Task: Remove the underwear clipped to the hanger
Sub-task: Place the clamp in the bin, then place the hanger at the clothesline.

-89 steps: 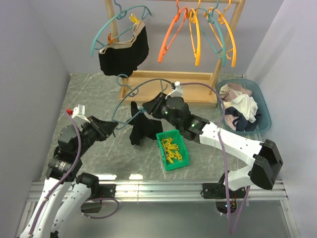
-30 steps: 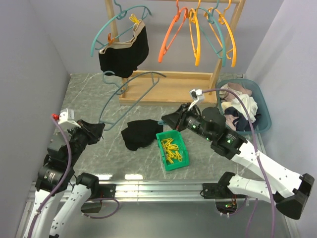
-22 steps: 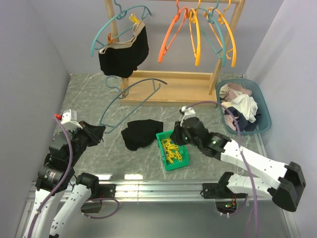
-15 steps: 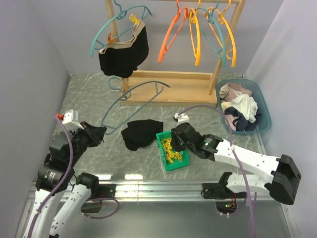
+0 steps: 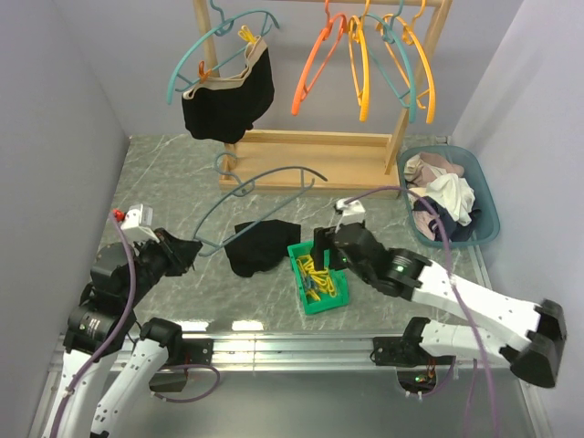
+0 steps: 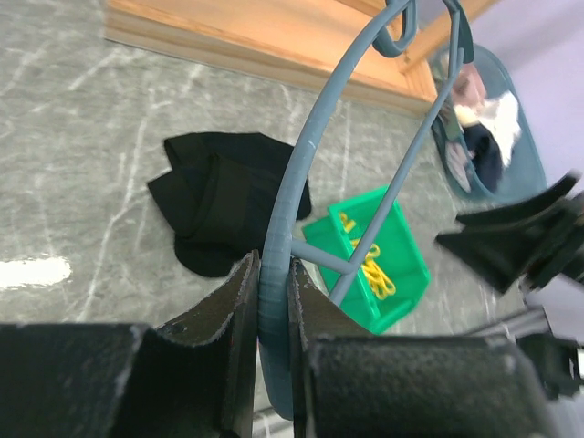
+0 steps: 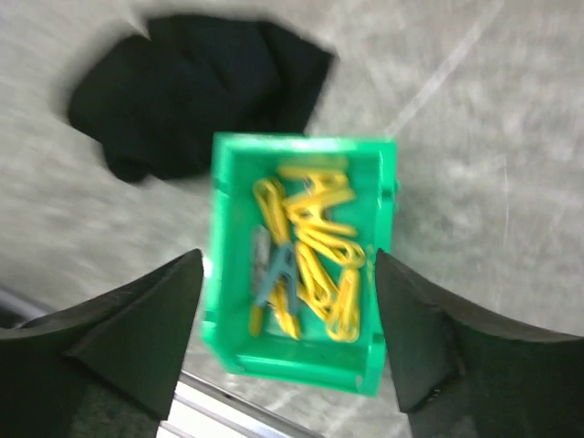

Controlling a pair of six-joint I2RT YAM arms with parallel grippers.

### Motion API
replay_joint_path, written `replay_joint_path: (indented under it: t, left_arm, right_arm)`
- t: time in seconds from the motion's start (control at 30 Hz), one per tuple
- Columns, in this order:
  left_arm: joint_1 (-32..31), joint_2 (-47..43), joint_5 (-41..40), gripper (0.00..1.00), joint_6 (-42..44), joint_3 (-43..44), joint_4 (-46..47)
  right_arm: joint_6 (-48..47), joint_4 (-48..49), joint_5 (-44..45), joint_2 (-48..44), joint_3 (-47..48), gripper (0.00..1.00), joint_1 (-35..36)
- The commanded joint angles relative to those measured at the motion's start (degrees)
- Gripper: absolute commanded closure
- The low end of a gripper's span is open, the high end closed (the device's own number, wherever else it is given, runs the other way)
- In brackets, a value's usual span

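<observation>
My left gripper (image 5: pixel 190 248) (image 6: pixel 272 274) is shut on the lower end of a bare grey-blue hanger (image 5: pixel 265 179) (image 6: pixel 310 155), which arcs up over the table. Under that hanger a black underwear (image 5: pixel 260 246) (image 6: pixel 224 196) (image 7: pixel 201 96) lies crumpled on the marble table. A second black underwear (image 5: pixel 228 100) hangs clipped to a teal hanger (image 5: pixel 219 32) on the wooden rack. Over the green bin (image 5: pixel 324 308) (image 7: pixel 292 360) my right gripper (image 5: pixel 319 245) (image 7: pixel 287 265) stands open and holds nothing.
The bin holds yellow pegs (image 7: pixel 319 242) and one blue-grey peg (image 7: pixel 278 274). Orange, yellow and teal hangers (image 5: pixel 365 64) hang on the rack (image 5: pixel 310 160). A blue basket (image 5: pixel 488 205) of clothes stands at the right. Walls close in on both sides.
My right arm swung from beside the bin to above it and its jaws opened. The left gripper carried the hanger a little to the left. The black underwear stayed on the table.
</observation>
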Motion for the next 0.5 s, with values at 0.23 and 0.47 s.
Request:
replay_joint_path:
  t: [0.23, 0.47]
  left_arm:
    - [-0.12, -0.13, 15.01, 0.99, 4.35, 5.17, -3.55]
    - [-0.38, -2.15, 12.41, 0.99, 4.97, 5.42, -5.66]
  right_arm:
    - [-5.14, 6.18, 1.35, -14.27, 6.52, 0.03, -0.04]
    - [-5.15, 6.0, 2.15, -17.42, 6.87, 0.03, -0.13]
